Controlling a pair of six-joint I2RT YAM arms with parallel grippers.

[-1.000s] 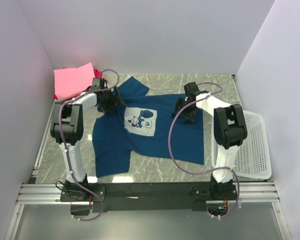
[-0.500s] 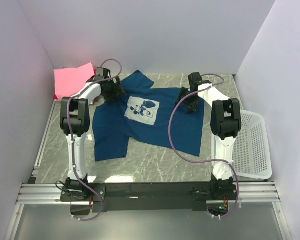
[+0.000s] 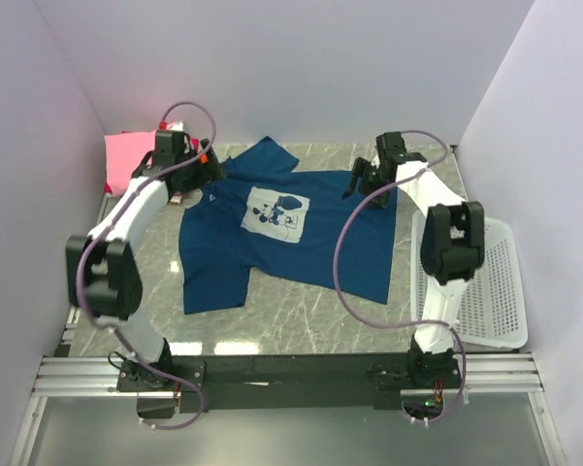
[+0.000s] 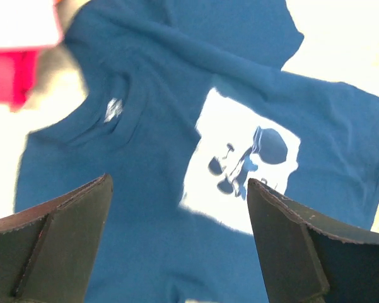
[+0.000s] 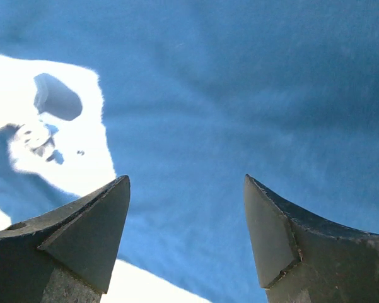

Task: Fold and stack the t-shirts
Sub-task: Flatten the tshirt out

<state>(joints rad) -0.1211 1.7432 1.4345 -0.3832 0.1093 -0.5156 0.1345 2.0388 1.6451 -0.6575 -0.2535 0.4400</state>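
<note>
A dark blue t-shirt [image 3: 281,238] with a white square cartoon print [image 3: 276,211] lies spread face up on the marble table, collar toward the far left. My left gripper [image 3: 206,167] hovers open above the collar side; in the left wrist view [image 4: 178,182] the collar label [image 4: 113,110] and the print [image 4: 246,158] lie below it. My right gripper [image 3: 362,182] hovers open over the shirt's far right part; in the right wrist view [image 5: 186,179] blue cloth [image 5: 239,95] is under it, with part of the print at the left. A folded pink shirt [image 3: 128,160] lies on a magenta-red one [image 4: 6,76] at the far left. A bit of orange shows beside them.
A white mesh basket [image 3: 490,282] stands at the right edge of the table. White walls close in the left, back and right sides. Purple cables loop off both arms above the shirt. The marble table [image 3: 301,316] shows in front of the shirt.
The shirt slid toward the back of the table, then both grippers let go and rose. The left arm swung out to the left; the right gripper moved back slightly.
</note>
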